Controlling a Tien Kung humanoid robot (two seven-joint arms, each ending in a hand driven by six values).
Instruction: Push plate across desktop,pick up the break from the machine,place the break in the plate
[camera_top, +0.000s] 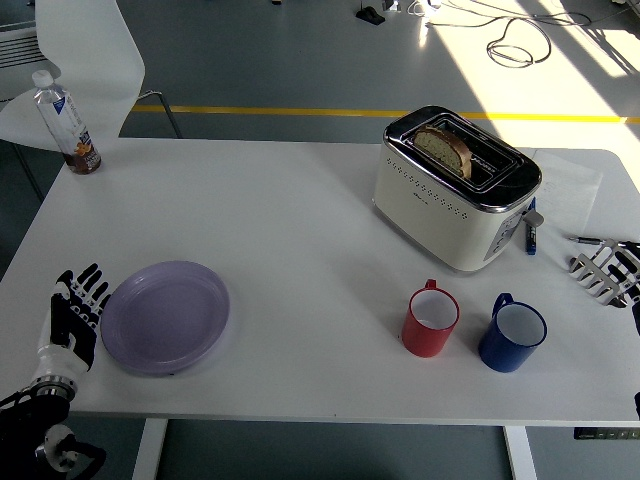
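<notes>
Round lavender plastic plate (165, 316) lying flat near the left front corner of the white rectangular table (290, 215), well apart from the cream and chrome two-slot toaster (455, 188) at the right rear: hence the push across the desktop, judged not yet begun. Left hand (74, 318) set just beside the plate's left rim, fingers straight and loosely spread, holding nothing; placed outboard of the plate, probably so as to shove it rightward toward the toaster; contact with the rim not clear. Slice of brown-crusted bread (444, 148) standing upright in the front slot, top half proud of the chrome, so reachable from above. Right hand (607, 268) hovering at the table's right edge, fingers extended and relaxed, empty, near the toaster's front end, likely kept for the bread. Red ceramic mug (431, 320) and blue ceramic mug (512, 334) standing side by side before the toaster, in or near the plate's likely path, so a risk of collision. Clear plastic bottle (68, 124) upright at the far left corner, clear of everything.
</notes>
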